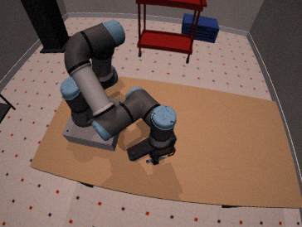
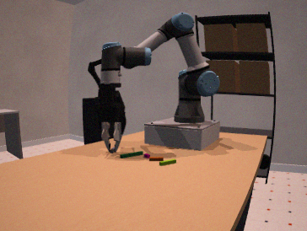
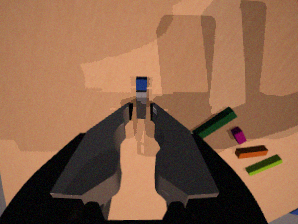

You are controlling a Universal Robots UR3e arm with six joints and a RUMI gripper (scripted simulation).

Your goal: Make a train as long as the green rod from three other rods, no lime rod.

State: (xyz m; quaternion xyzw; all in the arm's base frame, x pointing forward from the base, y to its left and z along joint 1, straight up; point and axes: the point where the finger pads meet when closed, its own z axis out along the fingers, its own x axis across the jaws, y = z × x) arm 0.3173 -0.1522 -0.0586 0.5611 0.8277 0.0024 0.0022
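In the wrist view a grey rod [image 3: 142, 107] lies flat between my fingertips, end to end with a short blue rod [image 3: 142, 84] just beyond it. My gripper [image 3: 141, 104] is low over the table and slightly open, with small gaps on both sides of the grey rod. The green rod [image 3: 215, 122] lies to the right, with the magenta rod [image 3: 238, 134], orange rod [image 3: 251, 151] and lime rod [image 3: 263, 164] past it. The exterior view shows the gripper [image 2: 111, 147] left of the green rod [image 2: 131, 154]. In the top view the gripper [image 1: 154, 161] hides most rods.
The arm's grey base block [image 2: 181, 134] stands behind the rods on the table. A red cart [image 1: 168, 25] and a blue box [image 1: 200, 27] stand on the floor far off. A shelf with boxes [image 2: 238, 63] is behind the table.
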